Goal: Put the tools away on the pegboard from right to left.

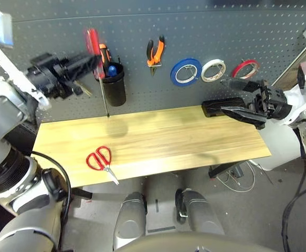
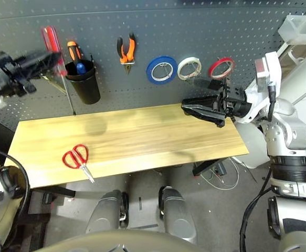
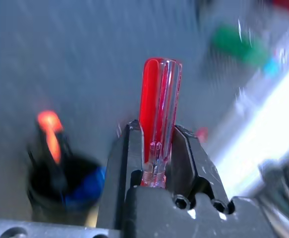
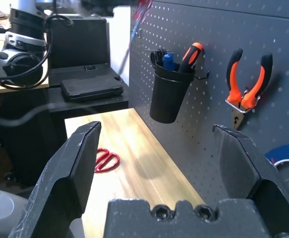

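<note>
Care matters now: our left fingers point(image 1: 92, 63) grip the slim screwdriver point(image 1: 93, 43) by its clear red handle beside the black cup point(image 1: 114, 84) on the pegboard point(image 1: 194, 31); we should lift its thin steel shaft over the rim. Our right fingers point(image 4: 159, 148) gape empty; red-handled scissors point(image 1: 99, 157) lie on the wooden bench point(image 1: 194, 136)
</note>
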